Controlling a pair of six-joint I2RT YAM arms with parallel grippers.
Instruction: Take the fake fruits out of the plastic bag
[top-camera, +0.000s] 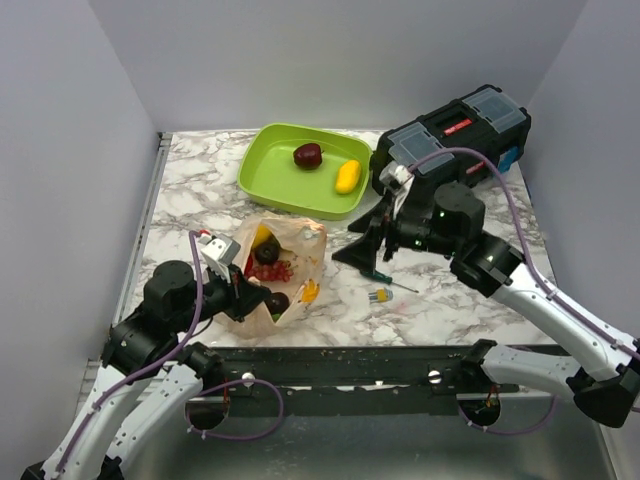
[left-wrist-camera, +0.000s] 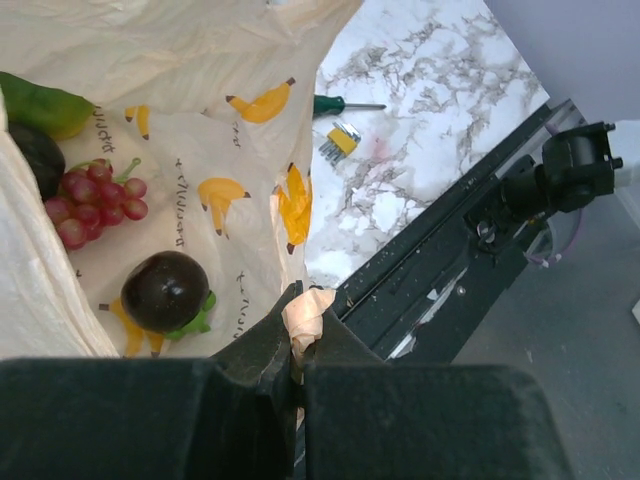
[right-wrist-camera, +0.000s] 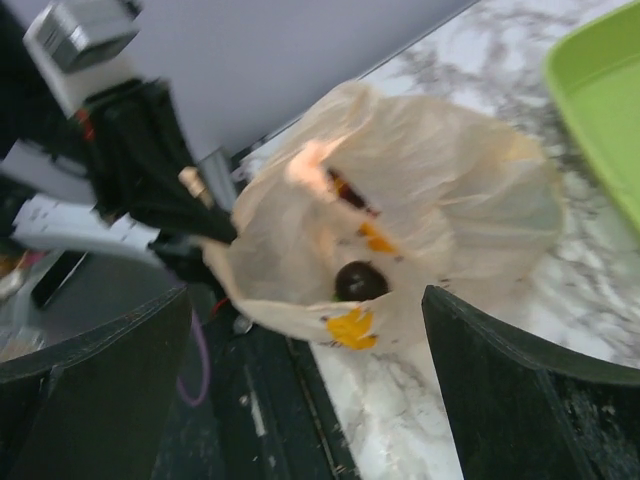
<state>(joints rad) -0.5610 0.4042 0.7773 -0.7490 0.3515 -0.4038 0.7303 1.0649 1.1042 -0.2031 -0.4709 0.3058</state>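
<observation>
My left gripper (left-wrist-camera: 300, 345) is clamped on the near rim of the bag (top-camera: 300, 240), which lies open with grapes (left-wrist-camera: 95, 200) and a purple fruit (left-wrist-camera: 165, 290) inside. The right gripper (top-camera: 362, 250) hangs just right of it, jaws apart. The far tray (top-camera: 262, 170) holds a red fruit (top-camera: 308, 155) and a yellow fruit (top-camera: 347, 176).

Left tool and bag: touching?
Touching. The left wrist view shows the left tool shut on a pinched fold of the bag at its edge, with no gap between the jaws and the plastic.

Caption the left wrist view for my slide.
Left gripper pinches plastic bag edge; grape bunch and dark purple fruit lie inside.
</observation>
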